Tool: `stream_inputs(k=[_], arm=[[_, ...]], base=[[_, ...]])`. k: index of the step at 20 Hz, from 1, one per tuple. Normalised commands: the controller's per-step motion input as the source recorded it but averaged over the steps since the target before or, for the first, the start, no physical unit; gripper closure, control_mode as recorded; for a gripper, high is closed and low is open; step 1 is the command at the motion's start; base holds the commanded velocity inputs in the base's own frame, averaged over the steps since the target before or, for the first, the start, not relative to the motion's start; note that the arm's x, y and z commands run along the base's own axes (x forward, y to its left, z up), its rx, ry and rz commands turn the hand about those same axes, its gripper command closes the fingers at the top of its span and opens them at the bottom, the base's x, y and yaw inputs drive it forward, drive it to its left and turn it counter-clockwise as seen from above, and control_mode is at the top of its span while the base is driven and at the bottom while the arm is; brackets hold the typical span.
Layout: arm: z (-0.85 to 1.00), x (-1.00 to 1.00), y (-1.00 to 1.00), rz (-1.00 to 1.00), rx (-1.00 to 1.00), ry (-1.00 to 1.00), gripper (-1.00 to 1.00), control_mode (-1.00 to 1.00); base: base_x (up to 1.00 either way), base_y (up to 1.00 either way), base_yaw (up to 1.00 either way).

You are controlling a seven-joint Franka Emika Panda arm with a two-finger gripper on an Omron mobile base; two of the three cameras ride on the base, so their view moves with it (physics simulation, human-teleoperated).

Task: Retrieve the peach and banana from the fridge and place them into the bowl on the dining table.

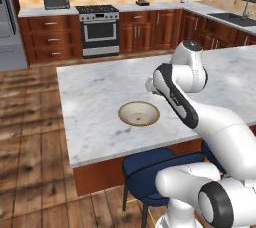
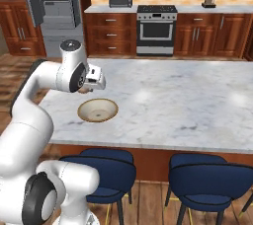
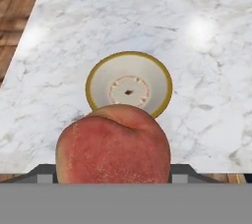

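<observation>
Pincer [image 3: 113, 181] clamped on peach [image 3: 113, 144] above bowl [image 3: 129, 84]: soft, bruisable, round; hold gently across its middle.

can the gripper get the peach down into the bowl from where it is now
Probably yes: the gripper holds the peach above the dining table, with the empty bowl just ahead and nothing between them.

Surface: dining table [image 1: 95, 82], white-grey marbled stone top on a reddish-brown wood base.
On it: one bowl [image 1: 139, 113], shallow and round, upright, resting directly on the stone.
Bowl position: near the table's front edge, towards its left end in the right base view.
Bowl contents: nothing inside.
Below front edge: blue stools [image 2: 210, 179] on the wood floor [image 1: 30, 147].
</observation>
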Motion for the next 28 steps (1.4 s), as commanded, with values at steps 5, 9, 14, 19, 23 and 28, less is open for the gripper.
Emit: stream_inputs(k=[5,9,14,19,23,28], arm=[[-0.37,0.15,0.07,-0.03,0.01,0.09,1.00,-1.00],[-0.34,0.23,0.08,-0.03,0.00,0.09,1.00,-1.00],[-0.34,0.25,0.10,-0.03,0.00,0.09,1.00,-1.00],[-0.36,0.26,0.09,-0.02,0.00,0.07,1.00,-1.00],[-0.34,0.26,0.04,-0.02,0.00,0.05,1.00,-1.00],[-0.32,0.28,0.00,-0.01,0.00,0.01,1.00,-1.00]], base=[[0.00,0.00,0.00],[0.00,0.00,0.00],[0.00,0.00,0.00],[0.00,0.00,0.00],[0.00,0.00,0.00],[0.00,0.00,0.00]])
